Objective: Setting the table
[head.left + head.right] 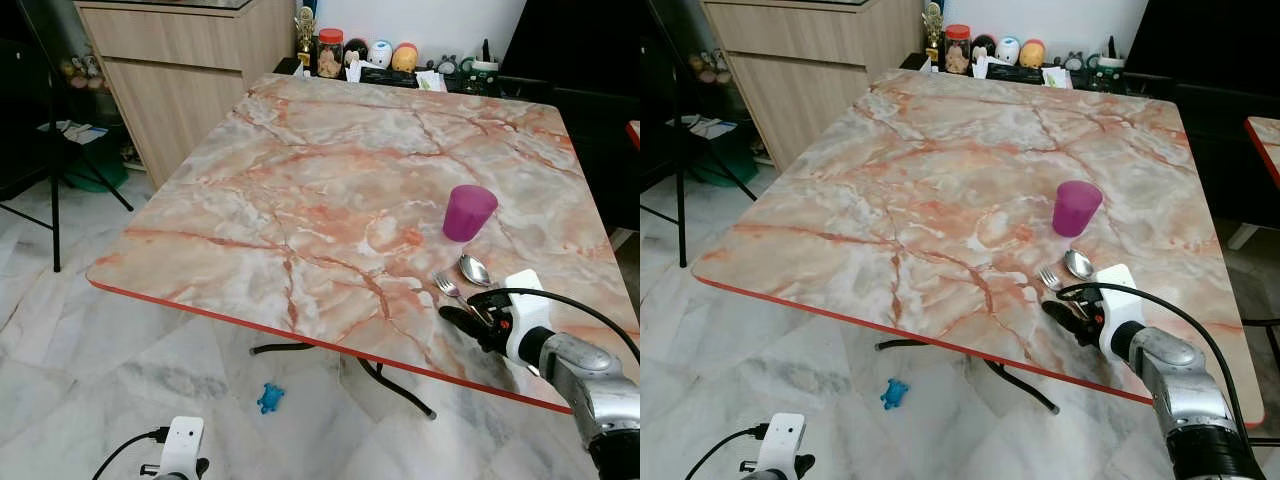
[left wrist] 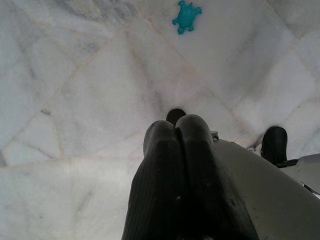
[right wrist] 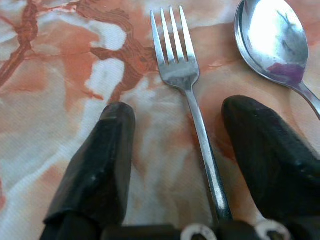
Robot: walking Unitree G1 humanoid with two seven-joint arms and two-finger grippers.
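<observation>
Marble tabletop (image 1: 300, 190) in pink and orange veining carries a purple cup (image 1: 468, 212) standing upright near the robot's right side; what is inside it cannot be made out. Just in front of the cup, toward the near edge, lie a spoon (image 1: 474, 269) and a fork (image 1: 447, 287) side by side, the fork to the left, both with their heads pointing away from the robot. At the far edge of the table sits a row of small items, among them a jar with a red lid (image 1: 329, 53) and a few round figurines (image 1: 393, 56). A wooden cabinet (image 1: 180, 70) stands off the far left corner, and a small blue turtle toy (image 1: 270, 398) lies on the pale marble floor (image 1: 120, 390) under the near edge. The right gripper (image 3: 177, 150) reaches low over the near right part of the table, its two black fingers spread apart with the fork's handle running between them and neither pad visibly touching it; the spoon's bowl lies just beside one finger. The left gripper (image 2: 175, 137) hangs down over the floor, its fingers pressed together on nothing.
</observation>
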